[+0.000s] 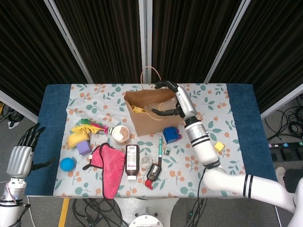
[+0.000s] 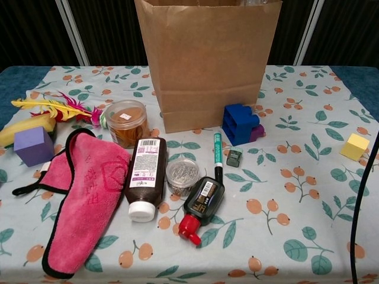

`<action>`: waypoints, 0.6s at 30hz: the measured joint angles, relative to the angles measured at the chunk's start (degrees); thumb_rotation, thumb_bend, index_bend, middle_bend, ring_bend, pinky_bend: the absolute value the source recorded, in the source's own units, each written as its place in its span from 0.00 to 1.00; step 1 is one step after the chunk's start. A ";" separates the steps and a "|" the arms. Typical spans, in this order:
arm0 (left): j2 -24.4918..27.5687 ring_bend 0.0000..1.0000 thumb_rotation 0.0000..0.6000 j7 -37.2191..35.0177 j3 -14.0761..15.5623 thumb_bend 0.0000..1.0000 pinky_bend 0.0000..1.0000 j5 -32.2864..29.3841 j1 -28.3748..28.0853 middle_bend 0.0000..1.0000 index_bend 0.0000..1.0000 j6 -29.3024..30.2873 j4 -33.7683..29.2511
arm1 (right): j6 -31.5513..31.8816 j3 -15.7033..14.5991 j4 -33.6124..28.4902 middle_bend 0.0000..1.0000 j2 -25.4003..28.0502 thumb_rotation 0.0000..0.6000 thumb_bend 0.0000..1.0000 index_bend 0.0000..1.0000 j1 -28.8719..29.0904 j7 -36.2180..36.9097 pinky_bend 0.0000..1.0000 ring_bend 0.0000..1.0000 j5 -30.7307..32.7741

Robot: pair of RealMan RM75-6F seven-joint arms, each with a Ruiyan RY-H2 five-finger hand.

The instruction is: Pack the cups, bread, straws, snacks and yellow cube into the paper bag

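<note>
The brown paper bag [image 1: 154, 116] stands open at the table's back centre and fills the top of the chest view [image 2: 207, 65]. A bit of golden snack wrapper [image 1: 137, 109] shows inside it. My right hand [image 1: 173, 99] hovers over the bag's right rim with fingers spread, holding nothing. A yellow cube [image 1: 218, 146] [image 2: 355, 146] lies to the right of that arm. A clear lidded cup of brown stuff [image 1: 120, 134] [image 2: 124, 123] stands left of the bag. My left hand [image 1: 21, 156] hangs off the table's left side, fingers apart and empty.
In front of the bag lie a blue block [image 1: 172, 134], a green pen [image 2: 217, 148], a brown bottle [image 2: 144, 176], a red-capped black bottle [image 2: 200, 207] and a pink cloth [image 2: 80, 198]. A purple cube [image 2: 34, 145], feathers [image 2: 56, 109] and a blue ball [image 1: 67, 164] sit left.
</note>
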 measured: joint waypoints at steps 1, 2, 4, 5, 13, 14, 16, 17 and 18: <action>0.03 0.09 0.95 -0.02 -0.01 0.15 0.19 0.01 0.01 0.14 0.15 0.04 -0.02 | 0.26 0.05 -0.43 0.30 0.23 1.00 0.00 0.27 -0.22 0.21 0.11 0.10 -0.50; 0.08 0.09 0.95 -0.04 -0.02 0.15 0.19 0.02 0.01 0.14 0.15 0.06 -0.07 | 0.66 0.10 -1.00 0.30 0.60 1.00 0.00 0.27 -0.53 0.42 0.11 0.10 -1.30; 0.12 0.09 0.95 -0.01 -0.08 0.15 0.19 0.05 -0.02 0.14 0.15 0.11 -0.16 | 1.43 0.16 -1.97 0.30 1.31 1.00 0.00 0.27 -1.08 0.59 0.11 0.10 -2.91; 0.08 0.09 0.95 0.00 -0.14 0.15 0.19 0.03 -0.05 0.14 0.15 0.11 -0.19 | 2.12 0.20 -2.80 0.30 1.93 1.00 0.00 0.27 -1.57 0.68 0.11 0.10 -4.30; -0.37 0.09 0.95 -0.13 -0.05 0.15 0.19 0.43 -0.27 0.14 0.15 0.10 -0.49 | 11.24 -1.76 -8.93 0.32 9.24 1.00 0.00 0.27 -7.04 -6.78 0.10 0.13 -14.79; -0.46 0.09 0.95 -0.10 -0.01 0.15 0.19 0.54 -0.35 0.14 0.15 0.04 -0.52 | 12.35 -2.76 -9.76 0.32 10.67 1.00 0.00 0.28 -8.17 -9.81 0.11 0.14 -15.56; -0.62 0.09 0.94 -0.01 0.09 0.15 0.19 0.87 -0.53 0.14 0.15 -0.03 -0.58 | 13.82 -4.81 -11.02 0.32 13.14 1.00 0.00 0.31 -10.16 -14.85 0.11 0.16 -16.60; -0.69 0.09 0.95 0.04 0.13 0.15 0.19 1.01 -0.62 0.14 0.15 -0.07 -0.65 | 14.69 -6.62 -11.78 0.32 15.01 1.00 0.00 0.32 -11.74 -18.26 0.12 0.16 -17.35; -0.73 0.09 0.95 0.15 0.22 0.15 0.19 1.22 -0.71 0.14 0.15 -0.09 -0.79 | 15.21 -8.22 -12.25 0.32 16.43 1.00 0.00 0.33 -12.98 -20.63 0.12 0.17 -17.93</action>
